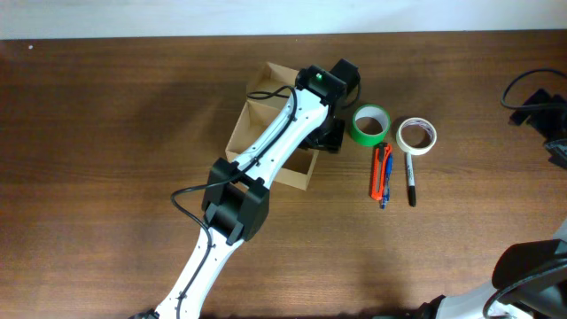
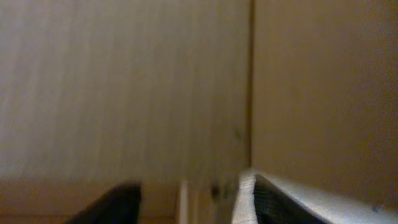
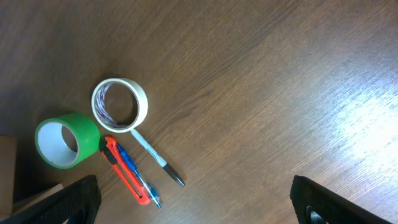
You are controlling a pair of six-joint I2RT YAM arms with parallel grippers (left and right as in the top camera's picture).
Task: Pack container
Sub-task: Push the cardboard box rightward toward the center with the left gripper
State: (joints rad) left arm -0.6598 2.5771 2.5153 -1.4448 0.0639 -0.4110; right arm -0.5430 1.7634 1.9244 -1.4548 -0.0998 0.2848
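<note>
The left end effector (image 1: 330,133) is at the right edge of the small tan cardboard box (image 1: 297,180), which sits open on the dark wooden worktop (image 1: 106,133) a little back of centre. The white arm crosses over the box, so I cannot tell what, if anything, already lies inside. Just to the right of the box stand a wide green tape roll (image 1: 371,124) and a cream tape roll (image 1: 415,136). In front of them an orange-red utility knife (image 1: 381,173), a blue pen and a black marker (image 1: 410,177) lie side by side, all outside the box.

The left wrist view is blurred and filled with cardboard wall and an inner corner seam. The two fingers (image 2: 112,208) stand partly apart at the lower edge. A pale strip shows between them, too blurred to name, and nothing looks clamped.

In the right wrist view the right end effector (image 3: 199,202) hangs high over bare wood, spread wide and empty, with the five loose things well off to one side.

The step appears to be opening the box's lid. To do it well, the left arm should rise straight up until its fingers clear the rim before swinging towards the rolls. A sideways pull this close to the wall would likely drag or tip the light box.
</note>
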